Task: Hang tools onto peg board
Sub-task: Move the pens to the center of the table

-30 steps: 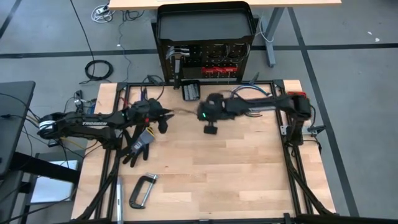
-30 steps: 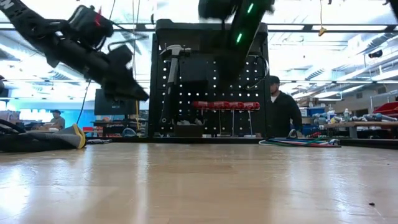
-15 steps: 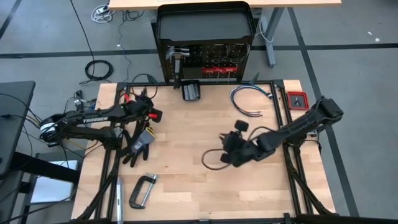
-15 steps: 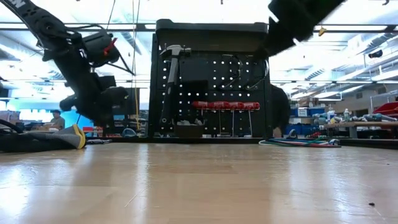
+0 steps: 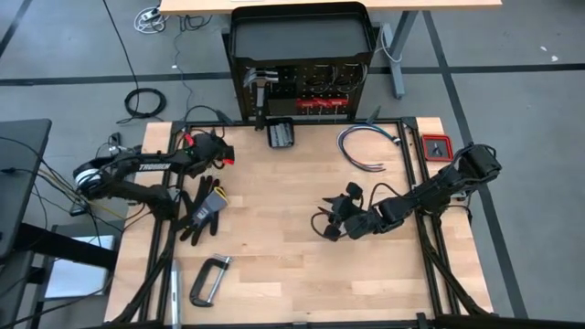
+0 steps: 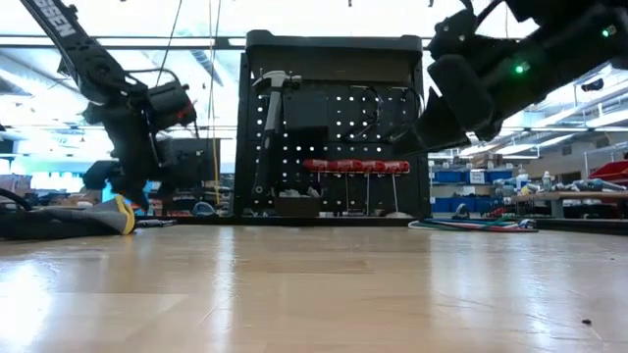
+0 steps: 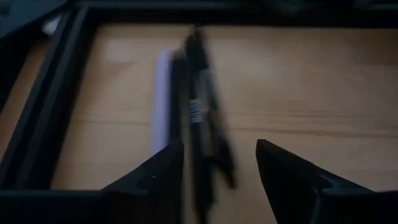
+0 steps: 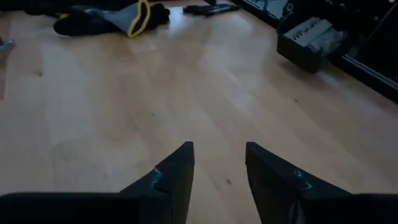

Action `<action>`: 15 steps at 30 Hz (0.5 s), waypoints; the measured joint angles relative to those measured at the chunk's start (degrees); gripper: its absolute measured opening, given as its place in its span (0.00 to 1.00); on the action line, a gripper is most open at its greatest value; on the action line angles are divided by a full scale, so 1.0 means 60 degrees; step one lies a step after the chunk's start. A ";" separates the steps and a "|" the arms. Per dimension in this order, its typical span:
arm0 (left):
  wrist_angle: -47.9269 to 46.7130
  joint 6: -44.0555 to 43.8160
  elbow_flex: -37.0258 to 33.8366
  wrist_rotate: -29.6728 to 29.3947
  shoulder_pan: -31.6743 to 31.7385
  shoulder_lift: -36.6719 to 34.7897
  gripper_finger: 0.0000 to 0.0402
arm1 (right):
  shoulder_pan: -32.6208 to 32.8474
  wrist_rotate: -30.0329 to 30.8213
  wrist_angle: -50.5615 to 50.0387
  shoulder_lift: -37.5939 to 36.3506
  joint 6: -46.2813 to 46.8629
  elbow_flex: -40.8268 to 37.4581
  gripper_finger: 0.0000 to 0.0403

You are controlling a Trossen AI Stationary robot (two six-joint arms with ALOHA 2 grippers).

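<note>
We are hovering the left gripper, fingers apart and holding nothing, over black pliers lying flat at the table's far left, long axis running along the table's left edge. Our right gripper, also spread and empty, is hanging mid-table. The hammer is hanging head-up, handle down, on the peg board.

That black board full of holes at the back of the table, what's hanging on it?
On the peg board hang a steel-headed hammer on its left side and a row of red-handled drivers lower down. The right arm hides part of its right edge.
</note>
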 joint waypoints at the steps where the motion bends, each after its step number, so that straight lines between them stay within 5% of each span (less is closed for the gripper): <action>1: -0.0026 -0.0093 0.0000 0.0074 0.0224 0.0158 0.51 | -0.0026 -0.0020 0.0093 -0.0003 0.0053 -0.0070 0.38; 8: 0.0248 -0.0178 -0.0004 0.0232 0.1362 0.0924 0.49 | -0.0077 -0.0164 0.0384 0.0005 0.0132 -0.0281 0.38; 15: 0.0502 0.0042 0.0042 0.0534 0.1426 0.1605 0.49 | -0.0111 -0.0169 0.0363 0.0005 -0.0021 -0.0283 0.38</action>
